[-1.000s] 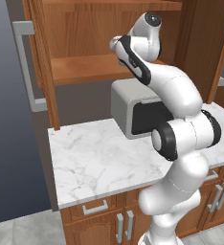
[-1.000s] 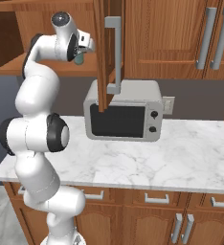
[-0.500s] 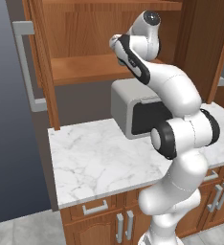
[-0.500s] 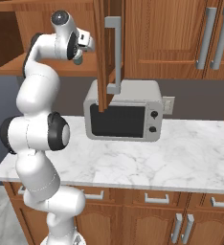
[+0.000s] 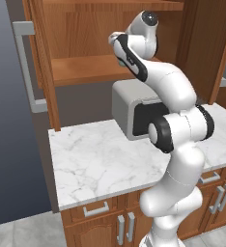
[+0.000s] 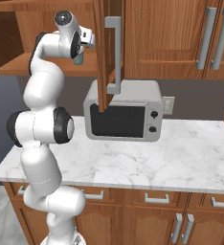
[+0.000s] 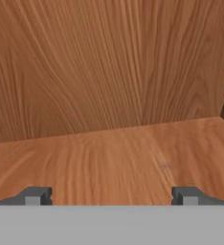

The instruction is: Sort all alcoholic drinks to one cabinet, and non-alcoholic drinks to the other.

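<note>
**Cup let go on the open cabinet shelf**

The claw (image 7: 111,195) is wide open. In the hand view its two dark tips stand far apart at the bottom and nothing is between them. Ahead of them are the bare wooden shelf (image 7: 109,158) and the back wall of the cabinet.

In the last second the hand goes a little up and back in the right base view, while the small teal cup (image 6: 78,59) stays where it was. It is now just under the hand, at the near edge of the lower shelf of the open left cabinet. From this side it is not possible to tell if a finger touches the cup. It also cannot be seen clearly whether the cup stands flat on the shelf.

This looks like the release of one non-alcoholic drink into its cabinet. If the cup stands well, that part of the sorting is done. The cabinet door (image 6: 104,48) hangs open beside the arm, above the microwave (image 6: 123,115), and the marble tabletop (image 6: 181,153) lies below.

The next move is probably to pull the arm straight back out of the cabinet. The risk is that a finger catches the cup and tips it, because the cup is close under the hand.
</note>
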